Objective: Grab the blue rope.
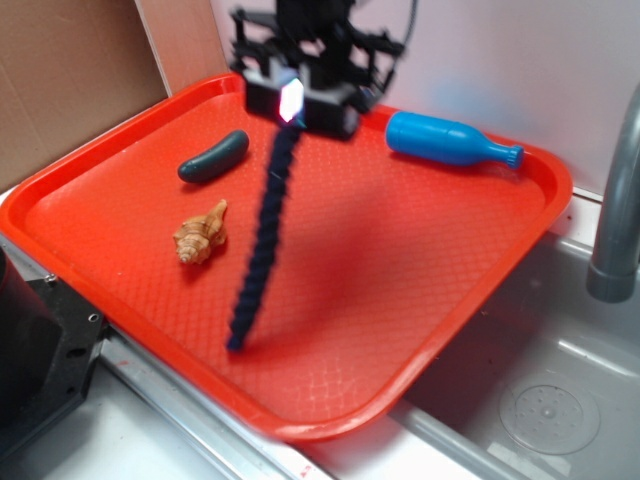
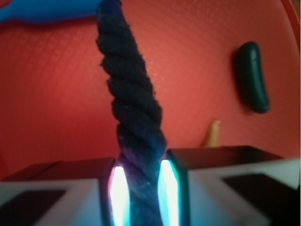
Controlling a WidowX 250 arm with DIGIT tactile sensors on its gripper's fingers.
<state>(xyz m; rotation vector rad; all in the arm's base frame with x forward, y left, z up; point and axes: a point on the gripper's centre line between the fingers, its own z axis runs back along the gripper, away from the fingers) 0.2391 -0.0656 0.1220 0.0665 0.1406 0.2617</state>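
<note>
The grab looked done: the gripper [image 2: 140, 188] was clamped on the blue rope [image 1: 262, 235], which hung from it, its low end touching or just above the red tray [image 1: 440, 300], so the next move called only for a steady lift. Left to right, the tray held a shell [image 1: 201, 236], a dark pickle-shaped piece [image 1: 213, 157], the rope and a blue bottle [image 1: 450, 140].

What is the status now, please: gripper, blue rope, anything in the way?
Gripper shut on blue rope, near its upper end. Rope hangs down, lower end at red tray. Seashell, pickle piece, blue bottle lie apart, not in the way.
</note>
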